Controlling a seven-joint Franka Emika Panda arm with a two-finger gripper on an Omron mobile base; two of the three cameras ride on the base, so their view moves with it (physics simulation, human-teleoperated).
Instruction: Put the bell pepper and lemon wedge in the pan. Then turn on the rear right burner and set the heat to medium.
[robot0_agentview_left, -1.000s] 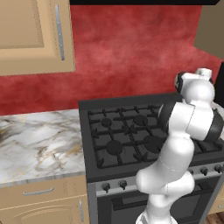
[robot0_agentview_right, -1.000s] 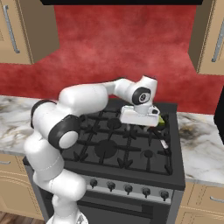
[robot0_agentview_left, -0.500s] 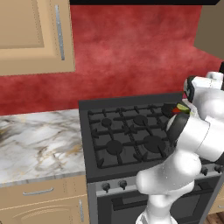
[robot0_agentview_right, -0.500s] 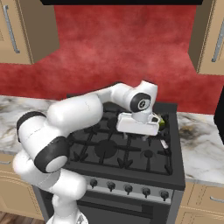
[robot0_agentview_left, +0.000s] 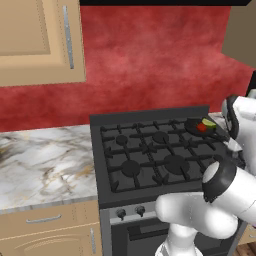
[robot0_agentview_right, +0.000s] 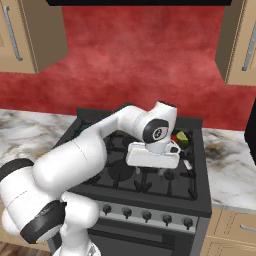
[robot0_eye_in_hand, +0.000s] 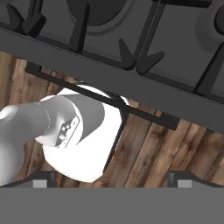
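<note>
On the rear right burner stands the black pan (robot0_agentview_left: 192, 122). Inside it lie the red bell pepper (robot0_agentview_left: 201, 128) and the yellow-green lemon wedge (robot0_agentview_left: 209, 122), side by side. From the right base view the lemon wedge (robot0_agentview_right: 182, 137) and a sliver of the bell pepper (robot0_agentview_right: 174, 138) peek out behind my white hand (robot0_agentview_right: 152, 154), which hangs over the stove's right half, in front of the pan. My gripper (robot0_eye_in_hand: 111, 178) is open with nothing between its tips. It looks down past the stove's front edge to the wooden floor.
The black gas stove (robot0_agentview_left: 150, 150) has dark grates and a row of knobs (robot0_agentview_right: 146, 216) along its front. Marble counter (robot0_agentview_left: 45, 165) lies to its left and more counter (robot0_agentview_right: 227, 165) to its right. Wooden cabinets (robot0_agentview_left: 40, 40) hang above.
My hand has drawn back from over the pan toward the stove's front and dropped lower. The elbow has swung round. The pepper and lemon now show uncovered in the pan.
</note>
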